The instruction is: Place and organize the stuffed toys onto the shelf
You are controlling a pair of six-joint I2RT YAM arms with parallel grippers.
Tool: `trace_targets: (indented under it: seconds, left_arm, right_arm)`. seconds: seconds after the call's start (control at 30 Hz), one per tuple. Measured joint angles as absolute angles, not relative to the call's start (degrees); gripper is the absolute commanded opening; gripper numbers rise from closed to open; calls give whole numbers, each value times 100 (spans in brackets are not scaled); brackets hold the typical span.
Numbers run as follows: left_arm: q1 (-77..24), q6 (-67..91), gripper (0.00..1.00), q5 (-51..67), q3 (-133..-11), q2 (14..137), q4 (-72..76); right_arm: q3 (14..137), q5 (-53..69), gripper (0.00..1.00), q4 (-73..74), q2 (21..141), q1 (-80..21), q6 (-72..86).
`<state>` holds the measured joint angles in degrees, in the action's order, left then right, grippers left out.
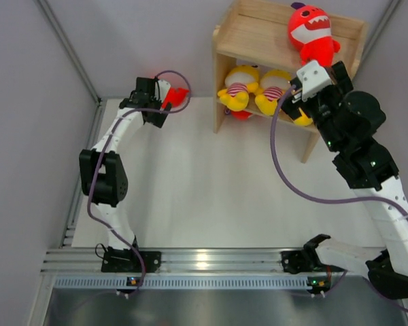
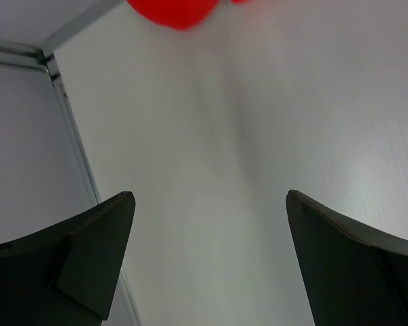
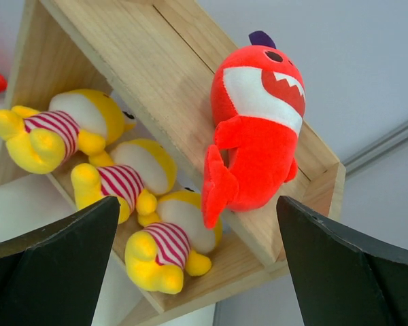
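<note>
Yellow toys number three: first toy (image 3: 54, 129), second toy (image 3: 122, 173), third toy (image 3: 166, 244). One shark (image 3: 255, 136) shows whole. From overhead two more red plush bits appear: the left bit (image 1: 179, 95), near the left arm (image 1: 105, 176), and the low bit (image 1: 241, 115), by the lower tier. Each is too hidden to tell whether it is a shark. There is one shelf (image 1: 258, 34), with two tiers. Arms come to two, counting the right arm (image 1: 367, 170).
</note>
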<state>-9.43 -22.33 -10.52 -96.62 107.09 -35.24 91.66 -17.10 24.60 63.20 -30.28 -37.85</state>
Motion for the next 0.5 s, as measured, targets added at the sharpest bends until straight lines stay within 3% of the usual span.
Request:
trace_targets:
  seconds: [0.37, 0.5]
  left_arm:
    - [-725, -1194, 99, -1763, -13288, 14383, -1935]
    - [-672, -1164, 98, -1857, -13657, 14908, -1450]
  right_arm:
    - [7837, -775, 100, 1271, 5371, -3094, -3750]
    - [7684, -565, 100, 1120, 5365, -3105, -3752]
